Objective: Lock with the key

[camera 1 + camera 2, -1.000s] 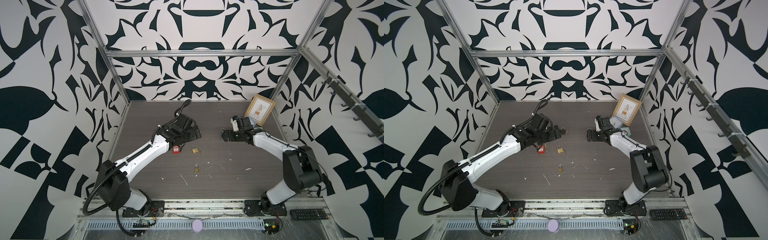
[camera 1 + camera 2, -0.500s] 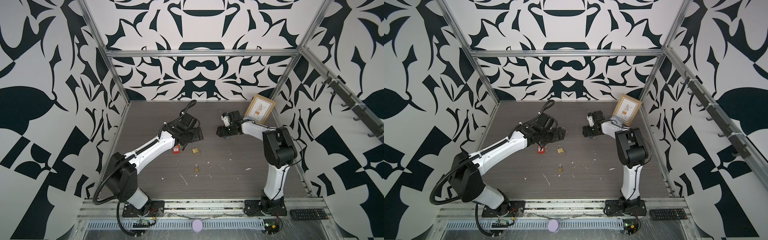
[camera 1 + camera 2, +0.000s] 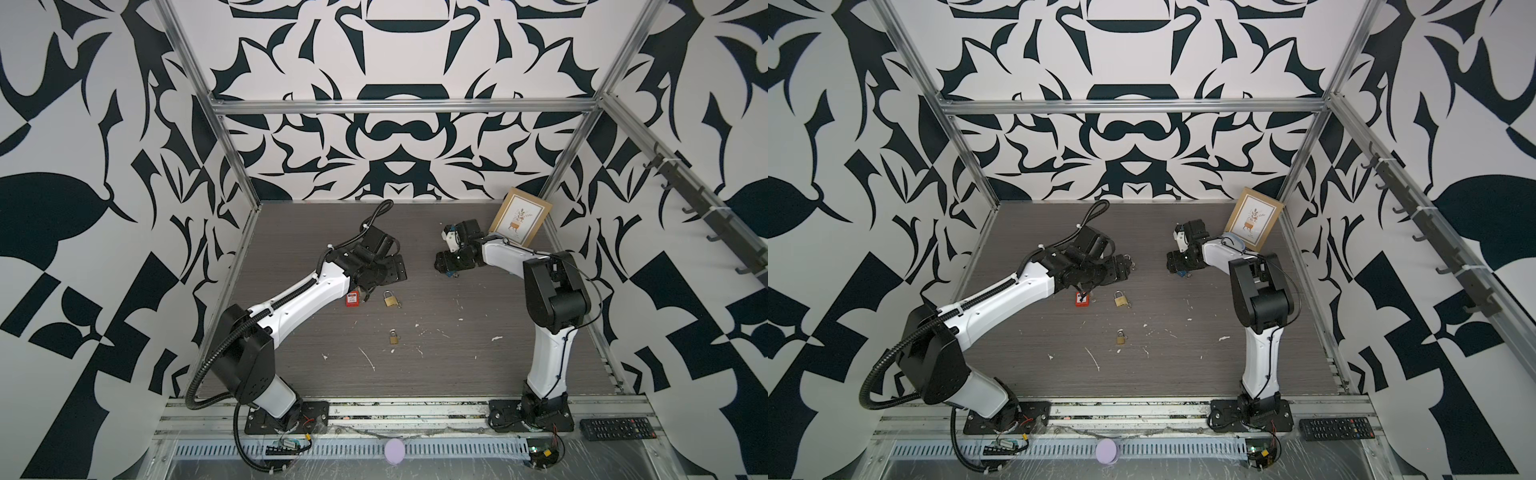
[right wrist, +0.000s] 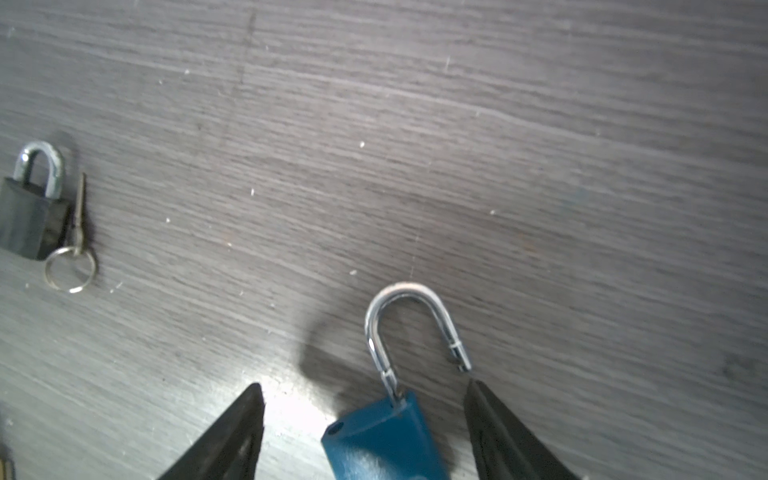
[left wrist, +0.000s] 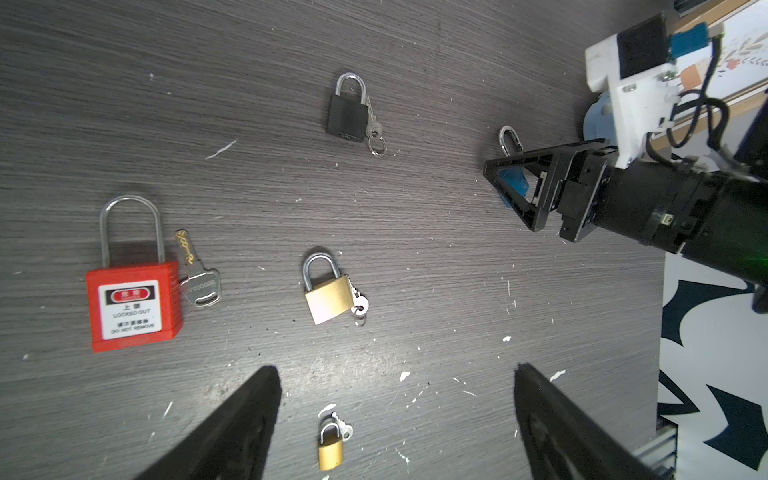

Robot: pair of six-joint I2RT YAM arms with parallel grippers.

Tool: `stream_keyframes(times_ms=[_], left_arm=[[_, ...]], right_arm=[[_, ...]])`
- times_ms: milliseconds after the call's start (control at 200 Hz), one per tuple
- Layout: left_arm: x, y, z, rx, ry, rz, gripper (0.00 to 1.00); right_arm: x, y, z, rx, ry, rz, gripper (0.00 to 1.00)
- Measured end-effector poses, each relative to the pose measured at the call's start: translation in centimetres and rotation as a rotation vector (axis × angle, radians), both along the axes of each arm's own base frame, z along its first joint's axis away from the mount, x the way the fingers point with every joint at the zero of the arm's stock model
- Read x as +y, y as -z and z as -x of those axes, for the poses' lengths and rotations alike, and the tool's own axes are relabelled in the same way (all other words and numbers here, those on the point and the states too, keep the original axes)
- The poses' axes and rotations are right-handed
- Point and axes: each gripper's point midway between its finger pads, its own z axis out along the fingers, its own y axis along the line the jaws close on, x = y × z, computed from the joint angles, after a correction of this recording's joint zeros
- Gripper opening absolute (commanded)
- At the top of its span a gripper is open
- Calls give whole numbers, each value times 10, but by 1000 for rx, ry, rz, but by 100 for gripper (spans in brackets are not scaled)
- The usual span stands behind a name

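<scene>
Blue padlock, its shackle sprung open, lies on the surface between the spread, untouching fingers of the right end effector, seemingly straddled to steady it for locking, while the left end effector hovers open over a small brass padlock.

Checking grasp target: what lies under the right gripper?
A blue padlock, shackle open, lies between the spread fingers of the right gripper. Its lower body and any key are hidden.

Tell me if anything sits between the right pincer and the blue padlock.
Nothing visible does. The blue padlock lies between the spread fingers of the right pincer, its shackle open; the black padlock lies well aside.
</scene>
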Motion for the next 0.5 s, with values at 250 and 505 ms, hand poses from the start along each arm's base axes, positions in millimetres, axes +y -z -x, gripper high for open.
stream_keyframes(times_ms=[250, 505], left_arm=[[1, 6, 3, 13, 2, -4, 90], [2, 5, 5, 13, 1, 2, 90]], right_arm=[[2, 1, 10, 16, -4, 10, 66], [11, 4, 21, 30, -15, 55, 56]])
